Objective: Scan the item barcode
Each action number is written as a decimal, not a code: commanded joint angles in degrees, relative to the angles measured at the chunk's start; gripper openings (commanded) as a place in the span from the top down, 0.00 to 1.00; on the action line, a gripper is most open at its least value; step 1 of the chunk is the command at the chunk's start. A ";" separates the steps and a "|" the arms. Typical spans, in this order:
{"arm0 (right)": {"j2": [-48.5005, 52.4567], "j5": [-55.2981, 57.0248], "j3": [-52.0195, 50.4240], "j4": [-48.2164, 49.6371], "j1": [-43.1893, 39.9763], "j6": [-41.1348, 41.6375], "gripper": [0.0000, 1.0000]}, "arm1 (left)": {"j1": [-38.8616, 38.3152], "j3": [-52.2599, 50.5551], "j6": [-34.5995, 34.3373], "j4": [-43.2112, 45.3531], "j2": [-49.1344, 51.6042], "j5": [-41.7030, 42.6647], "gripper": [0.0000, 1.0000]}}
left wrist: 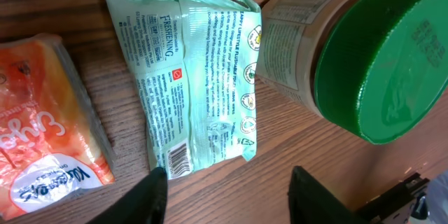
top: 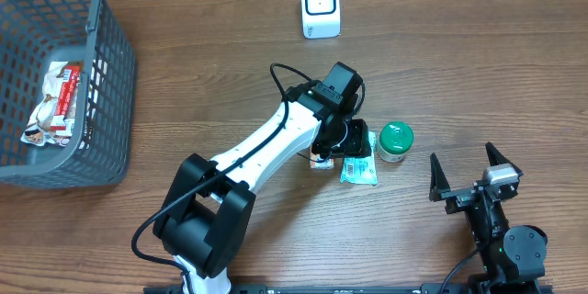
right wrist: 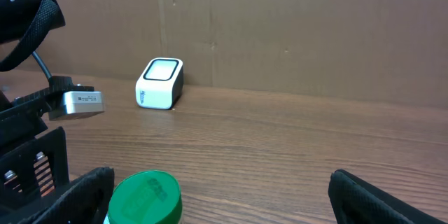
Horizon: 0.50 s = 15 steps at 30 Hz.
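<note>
Left gripper [left wrist: 227,189] hangs low over the table [left wrist: 301,147], its jaws parted and empty. The mint-green packet [left wrist: 196,77] lies flat just ahead of them, barcode corner close by one fingertip, between an orange packet [left wrist: 42,126] and a green-lidded jar [left wrist: 378,63]. My right gripper [top: 469,173] stands wide open, holding nothing.

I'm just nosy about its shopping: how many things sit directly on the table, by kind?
Packets: 2 (mint-green packet, orange packet)
Jars: 1 (green-lidded jar)
Scanners: 1 (white scanner)
Baskets: 1 (grey basket)
Total: 5
</note>
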 commanded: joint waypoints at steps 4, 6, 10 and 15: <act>-0.57 0.33 -0.61 0.13 0.02 -0.07 0.00 | 1.62 4.33 0.55 -1.18 -1.55 -0.13 0.55; -0.57 0.33 -0.61 0.13 0.02 -0.04 0.00 | 2.14 6.05 0.52 -2.38 -1.95 -1.84 0.54; -0.57 0.33 -0.61 0.13 0.02 -0.07 0.00 | 3.69 8.15 0.50 -6.93 -1.95 -8.17 0.53; -0.57 0.33 -0.61 0.13 0.02 -0.07 0.00 | 6.88 8.15 0.15 -15.69 -1.90 -17.11 0.53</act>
